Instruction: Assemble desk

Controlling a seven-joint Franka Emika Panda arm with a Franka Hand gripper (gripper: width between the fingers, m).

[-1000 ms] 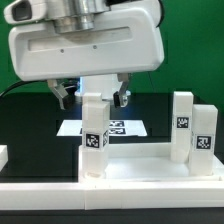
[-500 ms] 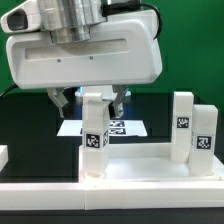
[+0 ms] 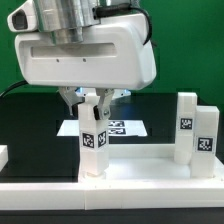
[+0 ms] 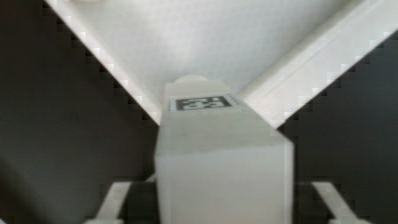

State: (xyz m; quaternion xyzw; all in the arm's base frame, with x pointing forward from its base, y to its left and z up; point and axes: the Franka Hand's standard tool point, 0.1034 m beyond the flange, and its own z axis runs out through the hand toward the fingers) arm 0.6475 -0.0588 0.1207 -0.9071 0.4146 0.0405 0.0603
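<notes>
The desk's white tabletop panel [image 3: 140, 160] lies flat with legs standing up from its corners. One tagged square leg [image 3: 93, 140] stands at the exterior view's left; two more legs [image 3: 186, 125] [image 3: 205, 140] stand at its right. My gripper [image 3: 92, 103] is lowered over the top of the left leg, one finger on each side. In the wrist view the leg [image 4: 217, 160] with its tag fills the middle. The fingers [image 4: 116, 200] are closed on it, so my gripper [image 4: 221, 205] is gripping the leg.
The marker board [image 3: 122, 127] lies on the black table behind the left leg. A long low white rail [image 3: 50, 190] runs along the front. A small white piece [image 3: 3, 156] sits at the exterior view's left edge. A green wall stands behind.
My gripper has turned a little, and its fingers have closed on the top of the left leg. The left leg has turned, and the right legs have shifted slightly right.
</notes>
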